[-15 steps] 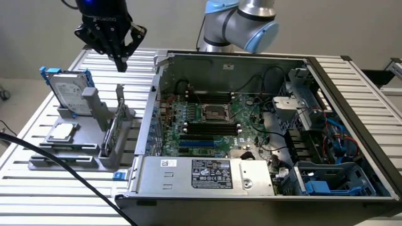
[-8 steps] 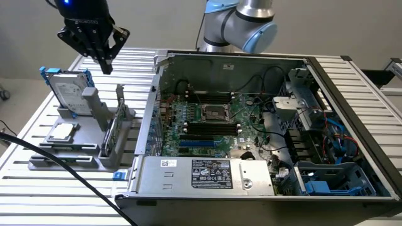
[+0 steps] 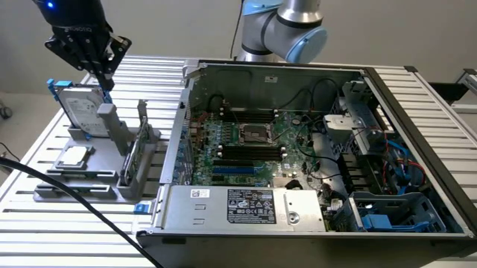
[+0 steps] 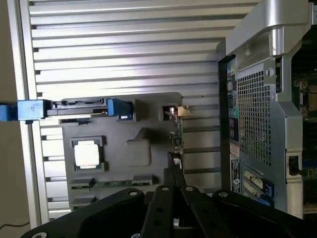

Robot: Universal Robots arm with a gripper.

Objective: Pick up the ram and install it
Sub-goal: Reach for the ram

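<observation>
Hard to read: ram, caught edge-on from the wrist as a thin green strip, chips not discernible. Stands on its long edge in a slot of the grey holder, both ends clear of the pincer's black linkage. In the exterior view, just a thin dark slab in the holder's near left part, at about nine o'clock in the frame; colour impossible to tell there.

Pincer up at eleven o'clock in the exterior view, fingers pressed together into a point, pinching nothing. Hangs over the upright hard drive, tip close to that drive's upper corner; touching or not, cannot tell. From the wrist, closed tip to the right of the ram's strip.

Ram at roughly half past six from the pincer, lower, apart from the fingers. Processor chip flat on the holder, at about seven o'clock from the pincer.

Arm cut off by the frame's top edge at twelve o'clock. Case open, motherboard exposed, far corner cropped at three o'clock. Black cable across the slatted worktop at seven o'clock, both ends out of frame.
</observation>
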